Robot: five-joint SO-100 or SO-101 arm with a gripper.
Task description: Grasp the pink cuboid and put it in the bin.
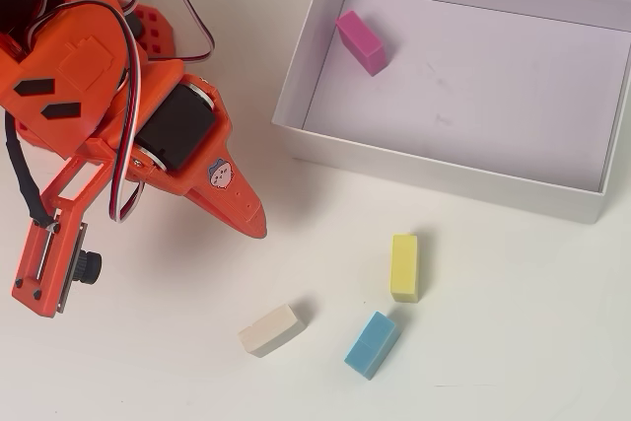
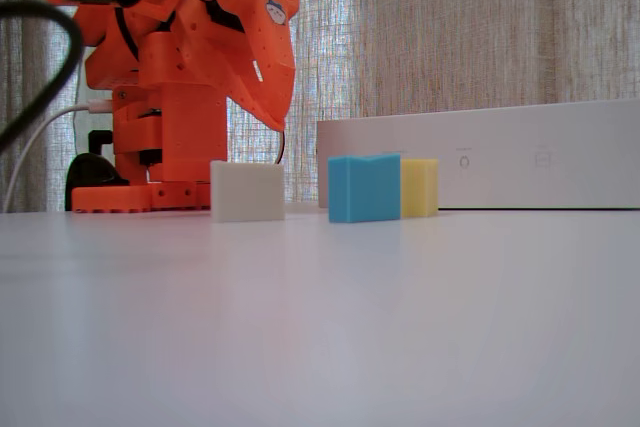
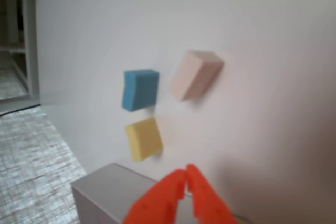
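The orange end effector [image 3: 186,174] hangs pinched together and empty above the counter [image 1: 513,342], its tips meeting in the wrist view, clear of everything. The pink cuboid [image 1: 360,41] already lies inside the bin [image 1: 434,173], near the corner closest to the arm in the overhead view, so the delivery looks done. Yellow block [image 1: 403,267], blue block [image 1: 372,344] and white block [image 1: 270,329] sit untouched outside the bin, the first two nearly touching, none being the target.
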